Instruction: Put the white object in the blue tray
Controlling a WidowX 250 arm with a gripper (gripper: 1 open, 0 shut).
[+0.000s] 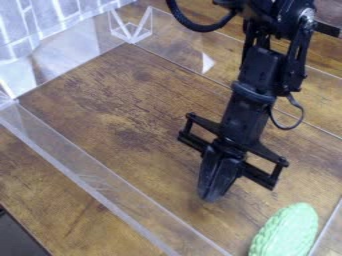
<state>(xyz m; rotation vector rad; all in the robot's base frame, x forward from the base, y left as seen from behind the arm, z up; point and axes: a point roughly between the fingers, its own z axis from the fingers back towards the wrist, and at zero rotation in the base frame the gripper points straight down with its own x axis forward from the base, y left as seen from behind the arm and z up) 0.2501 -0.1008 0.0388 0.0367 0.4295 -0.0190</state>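
Note:
My black gripper points steeply down at the brown wooden tabletop, its tip just above or on the wood in the lower middle of the picture. The two fingers are pressed together into one dark point, and nothing shows between them. The black arm rises from it toward the upper right. No white object shows in this view, and the blue tray is out of view too.
A green, ribbed oval thing lies at the bottom right, close to the gripper. A clear plastic wall runs along the near side of the table, and another clear wall stands at the back.

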